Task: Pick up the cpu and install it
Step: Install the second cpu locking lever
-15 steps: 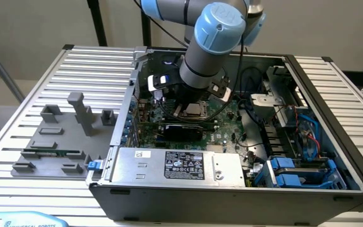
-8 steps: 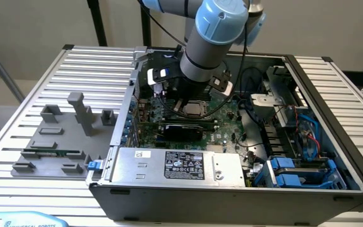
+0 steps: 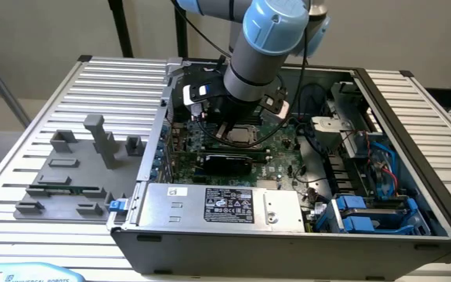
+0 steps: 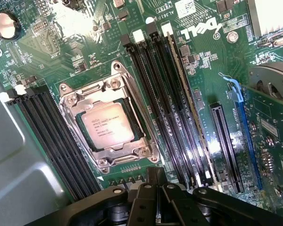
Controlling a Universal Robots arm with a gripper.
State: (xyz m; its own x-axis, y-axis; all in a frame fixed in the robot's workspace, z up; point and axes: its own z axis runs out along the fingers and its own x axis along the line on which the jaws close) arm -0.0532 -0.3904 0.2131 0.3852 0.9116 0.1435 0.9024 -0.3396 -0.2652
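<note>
Cpu point(image 4: 107, 126) in motherboard socket point(image 4: 80, 96) — inside open case point(image 3: 288, 249)

One cpu point(image 4: 107, 126), seated in one metal-framed socket point(image 4: 108, 123) on one green motherboard point(image 4: 85, 52). One coin-cell battery point(image 4: 6, 25). One blue expansion slot point(image 4: 245, 136), one black expansion slot point(image 4: 225, 146). One open computer case point(image 3: 288, 247), one power supply point(image 3: 225, 205), one grey tray point(image 3: 69, 176), one robot arm point(image 3: 261, 53).
</note>
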